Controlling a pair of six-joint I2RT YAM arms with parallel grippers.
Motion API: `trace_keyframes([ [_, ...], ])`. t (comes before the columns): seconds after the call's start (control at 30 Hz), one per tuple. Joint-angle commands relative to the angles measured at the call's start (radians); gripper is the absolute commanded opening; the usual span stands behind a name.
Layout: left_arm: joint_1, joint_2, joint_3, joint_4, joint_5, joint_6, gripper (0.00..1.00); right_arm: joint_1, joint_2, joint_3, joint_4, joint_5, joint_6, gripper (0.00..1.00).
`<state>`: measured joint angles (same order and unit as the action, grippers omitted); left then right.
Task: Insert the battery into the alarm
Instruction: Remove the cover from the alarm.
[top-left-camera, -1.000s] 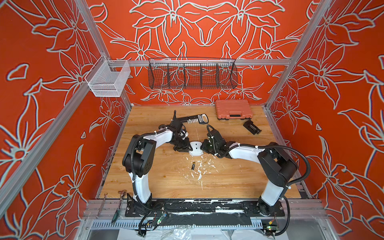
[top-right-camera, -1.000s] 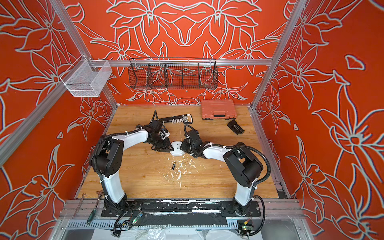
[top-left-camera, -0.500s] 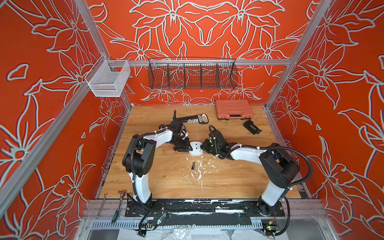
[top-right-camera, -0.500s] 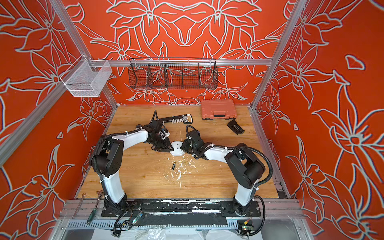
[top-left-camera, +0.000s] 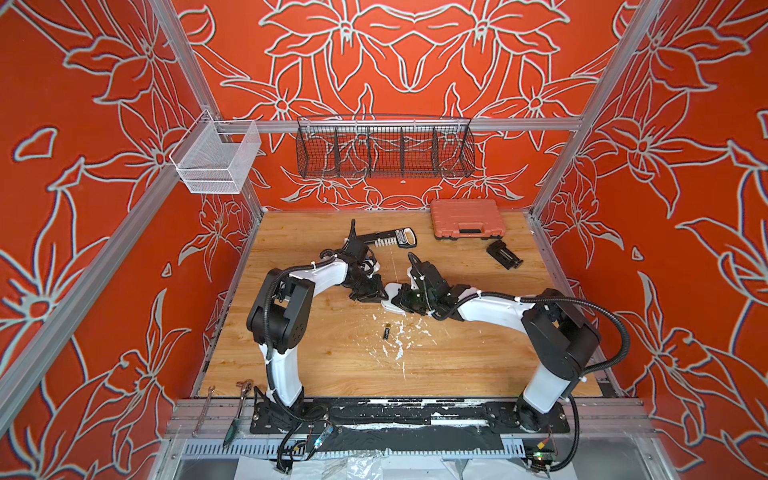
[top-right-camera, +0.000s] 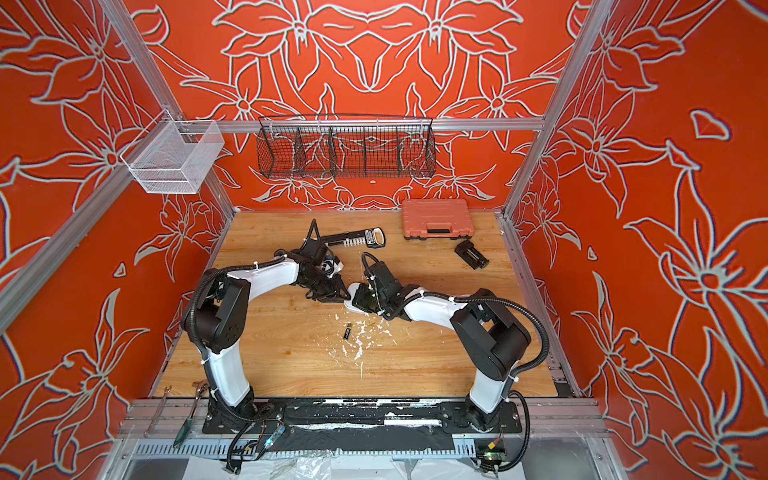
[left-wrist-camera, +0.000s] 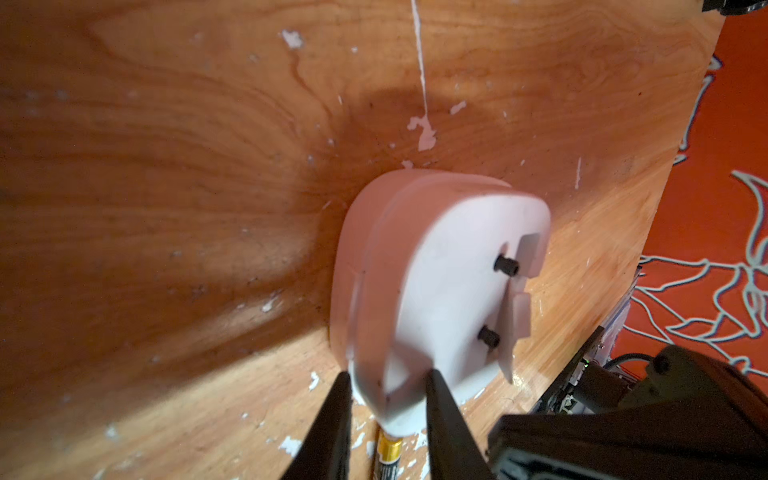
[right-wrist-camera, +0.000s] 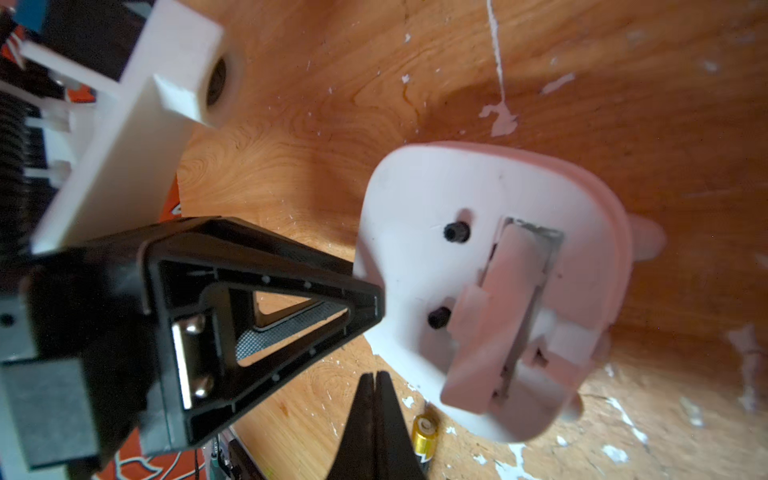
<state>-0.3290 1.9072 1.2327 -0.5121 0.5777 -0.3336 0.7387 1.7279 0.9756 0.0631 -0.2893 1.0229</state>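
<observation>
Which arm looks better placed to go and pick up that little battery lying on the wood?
Probably the right. The left gripper is clamped on a corner of the alarm, holding it propped up. The right gripper is shut and empty, with the battery lying loose beside its tips.

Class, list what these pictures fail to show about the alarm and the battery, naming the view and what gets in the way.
- alarm dial: faces away in both wrist views; only its back shows.
- battery: cut by the left wrist view's edge; partly behind the right end effector in the right wrist view; tiny in both top views.
- alarm in both top views: mostly hidden under that end effector.
</observation>
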Motion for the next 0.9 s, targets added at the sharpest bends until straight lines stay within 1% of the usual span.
trace_keyframes([
  [0.0,-0.022,0.079,-0.038,-0.059,-0.115,0.016,0.28,-0.004,-0.039,0.034,-0.026,0.015,-0.044,0.00],
  [0.07,-0.022,0.075,-0.039,-0.059,-0.115,0.016,0.28,-0.003,-0.057,0.046,-0.018,0.016,-0.062,0.00],
  [0.1,-0.022,0.074,-0.039,-0.057,-0.112,0.017,0.28,-0.002,-0.065,0.056,-0.026,0.018,-0.073,0.03],
  [0.13,-0.022,0.073,-0.041,-0.057,-0.111,0.017,0.28,-0.001,-0.073,0.068,-0.045,0.028,-0.083,0.08],
  [0.17,-0.022,0.071,-0.041,-0.057,-0.110,0.018,0.28,-0.001,-0.079,0.082,-0.074,0.042,-0.096,0.14],
  [0.2,-0.022,0.069,-0.041,-0.055,-0.108,0.018,0.28,-0.001,-0.086,0.097,-0.111,0.062,-0.105,0.18],
  [0.37,-0.022,0.052,-0.047,-0.050,-0.103,0.016,0.28,-0.001,-0.077,0.197,-0.363,0.189,-0.161,0.32],
  [0.57,-0.022,0.045,-0.050,-0.042,-0.091,0.012,0.28,0.014,0.002,0.321,-0.550,0.275,-0.234,0.36],
  [0.63,-0.022,0.046,-0.051,-0.040,-0.087,0.011,0.28,0.020,0.029,0.349,-0.571,0.287,-0.248,0.37],
  [0.73,-0.022,0.044,-0.055,-0.038,-0.085,0.010,0.28,0.022,0.053,0.357,-0.558,0.289,-0.245,0.36],
  [0.87,-0.022,0.042,-0.056,-0.037,-0.085,0.008,0.28,0.027,0.090,0.392,-0.606,0.291,-0.268,0.31],
])
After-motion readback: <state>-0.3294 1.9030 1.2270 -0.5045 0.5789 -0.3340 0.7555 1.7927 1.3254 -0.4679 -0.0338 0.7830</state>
